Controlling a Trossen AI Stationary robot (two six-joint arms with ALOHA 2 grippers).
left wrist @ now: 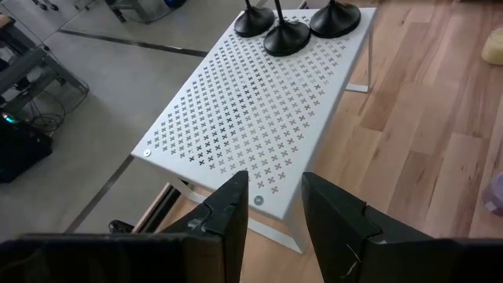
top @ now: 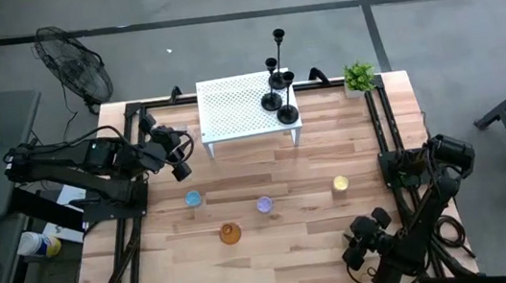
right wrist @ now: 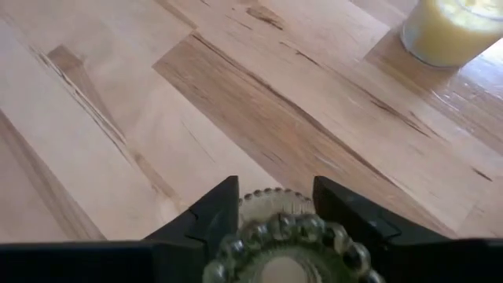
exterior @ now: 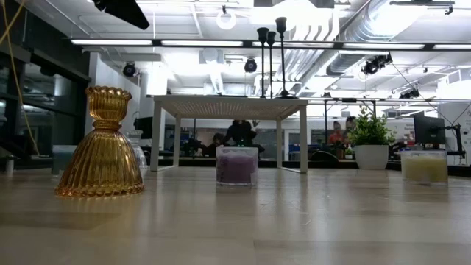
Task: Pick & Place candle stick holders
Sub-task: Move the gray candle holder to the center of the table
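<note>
Three black candlesticks point(top: 278, 78) stand by their round bases on the right end of a white perforated stand point(top: 235, 115); their bases point(left wrist: 288, 23) show in the left wrist view. Blue point(top: 192, 199), purple point(top: 264, 204), amber point(top: 230, 232) and yellow point(top: 340, 184) glass holders sit on the wooden table. My left gripper point(top: 180, 166) hovers open off the stand's left end, its fingers point(left wrist: 228, 220) apart with nothing between them. My right gripper point(top: 372, 225), near the table's front right corner, is closing on a clear beaded glass holder point(right wrist: 287, 236). My right gripper has the clear glass holder between its two fingers point(right wrist: 216, 211), one on each side of the narrower part point(right wrist: 275, 203) beyond its beaded rim. The fingers slant down from the table's near right. Whether the holder's foot rests on the table is hidden by the holder itself.
A small green potted plant point(top: 358, 77) stands at the far right corner. Black frame rails point(top: 382, 126) run along the table's left and right sides. Bare wood lies between the glass holders and the front edge.
</note>
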